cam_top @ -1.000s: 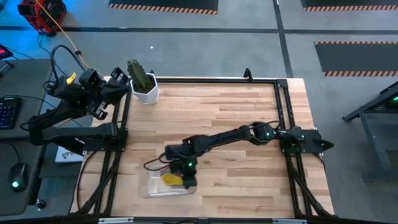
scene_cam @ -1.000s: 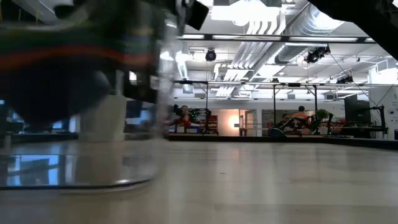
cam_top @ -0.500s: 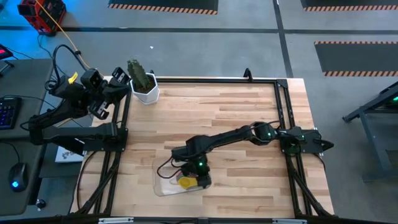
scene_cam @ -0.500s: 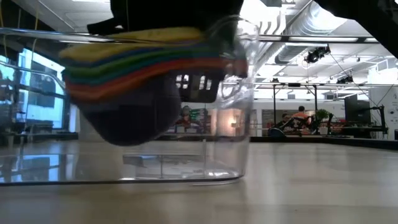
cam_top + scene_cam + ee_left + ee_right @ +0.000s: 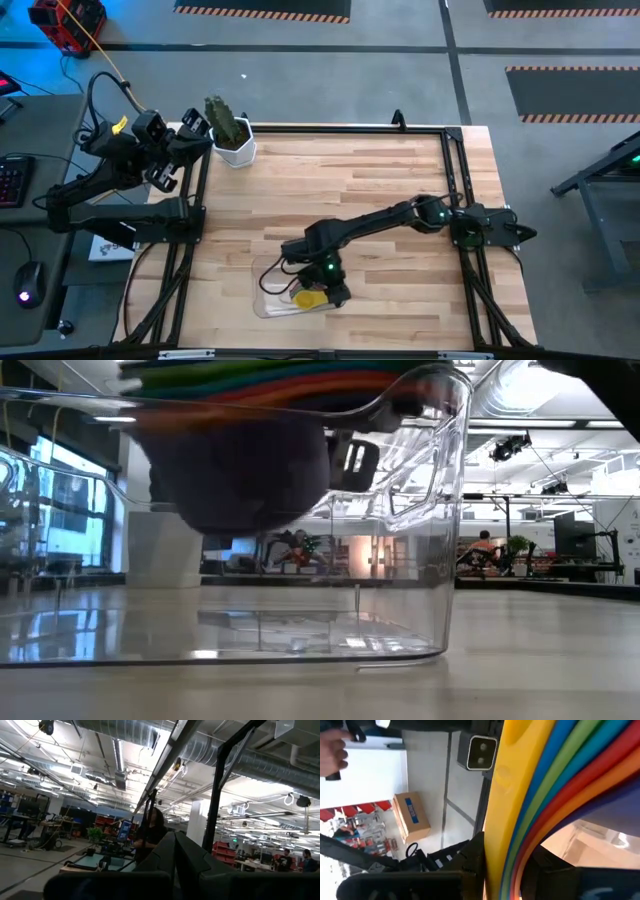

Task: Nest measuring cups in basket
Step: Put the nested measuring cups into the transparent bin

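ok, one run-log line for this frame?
right end effector: shut on nested measuring cups | cups: hanging inside clear basket, off its floor | left end effector: shut, parked by cactus pot

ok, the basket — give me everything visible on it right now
The basket is a clear, shallow plastic tray with rounded corners and a flared rim, sitting flat on the wooden table near its front edge. Its walls are see-through and glossy. The nested measuring cups, stacked by colour with a yellow one uppermost, hang inside above its floor, gripped by the right gripper. Whether the cups touch a wall cannot be told.
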